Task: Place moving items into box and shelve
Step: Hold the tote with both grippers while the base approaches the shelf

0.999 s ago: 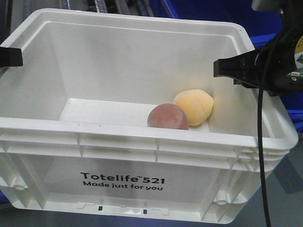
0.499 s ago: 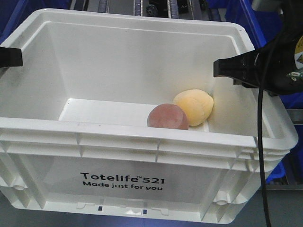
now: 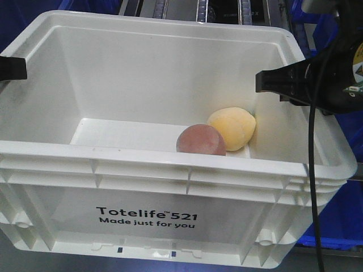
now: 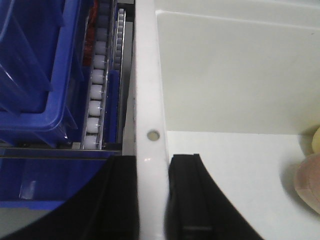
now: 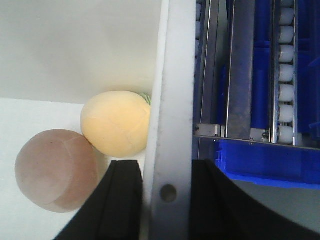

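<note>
Left wrist view showed the left gripper [image 4: 150, 200] with its jaws pinching the left rim of the box [image 4: 147, 90], one finger outside and one inside. The right gripper [image 5: 165, 200] clamped the opposite rim the same way. Inside, the yellow-orange item [image 5: 116, 122] lay against the right wall, touching the brownish-pink item [image 5: 55, 170] on the floor of the box. Blue bins [image 4: 35, 75] and a roller shelf [image 5: 285, 75] stood just beyond. Loading looked finished; the carrying step seemed in hand. Next would call for level, matched travel toward the shelf, both grips firm.
</note>
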Available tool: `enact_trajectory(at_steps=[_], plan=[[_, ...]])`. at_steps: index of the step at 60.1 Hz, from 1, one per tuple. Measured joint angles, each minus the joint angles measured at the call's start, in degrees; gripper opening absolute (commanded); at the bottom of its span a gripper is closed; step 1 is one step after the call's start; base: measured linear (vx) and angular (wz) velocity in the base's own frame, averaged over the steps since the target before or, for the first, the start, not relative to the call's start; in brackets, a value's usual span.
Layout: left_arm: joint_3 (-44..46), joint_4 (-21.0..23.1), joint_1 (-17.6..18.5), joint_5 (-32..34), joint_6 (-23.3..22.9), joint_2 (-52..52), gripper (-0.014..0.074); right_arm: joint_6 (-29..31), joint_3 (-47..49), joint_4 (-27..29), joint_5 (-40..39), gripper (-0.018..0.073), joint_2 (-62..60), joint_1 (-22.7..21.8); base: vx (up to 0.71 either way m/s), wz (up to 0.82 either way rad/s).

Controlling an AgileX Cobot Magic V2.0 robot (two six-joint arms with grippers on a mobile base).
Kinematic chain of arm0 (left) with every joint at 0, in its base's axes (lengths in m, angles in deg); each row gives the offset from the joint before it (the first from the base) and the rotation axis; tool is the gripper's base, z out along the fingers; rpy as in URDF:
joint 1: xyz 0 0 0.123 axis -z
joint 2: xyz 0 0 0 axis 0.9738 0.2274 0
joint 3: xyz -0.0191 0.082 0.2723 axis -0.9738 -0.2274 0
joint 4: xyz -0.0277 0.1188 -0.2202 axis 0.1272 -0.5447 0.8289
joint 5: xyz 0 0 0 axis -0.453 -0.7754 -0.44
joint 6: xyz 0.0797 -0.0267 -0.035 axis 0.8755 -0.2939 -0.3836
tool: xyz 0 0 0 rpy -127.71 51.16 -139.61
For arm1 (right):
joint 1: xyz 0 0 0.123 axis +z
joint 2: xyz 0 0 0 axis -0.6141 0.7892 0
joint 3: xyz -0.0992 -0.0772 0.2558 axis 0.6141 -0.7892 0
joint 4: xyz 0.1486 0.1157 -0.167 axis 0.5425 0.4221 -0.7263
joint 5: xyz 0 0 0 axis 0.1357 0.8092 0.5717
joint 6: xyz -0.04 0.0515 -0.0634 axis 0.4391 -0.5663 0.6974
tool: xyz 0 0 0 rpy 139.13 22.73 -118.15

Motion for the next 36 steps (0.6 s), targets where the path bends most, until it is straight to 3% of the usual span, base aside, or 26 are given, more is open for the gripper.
enact_trajectory(at_steps=[36], plan=[[0.0, 0.0, 0.0, 0.0, 0.0, 0.0, -0.0013, 0.0, 0.0, 0.0, 0.0, -0.0011, 0.0, 0.0, 0.11, -0.04]])
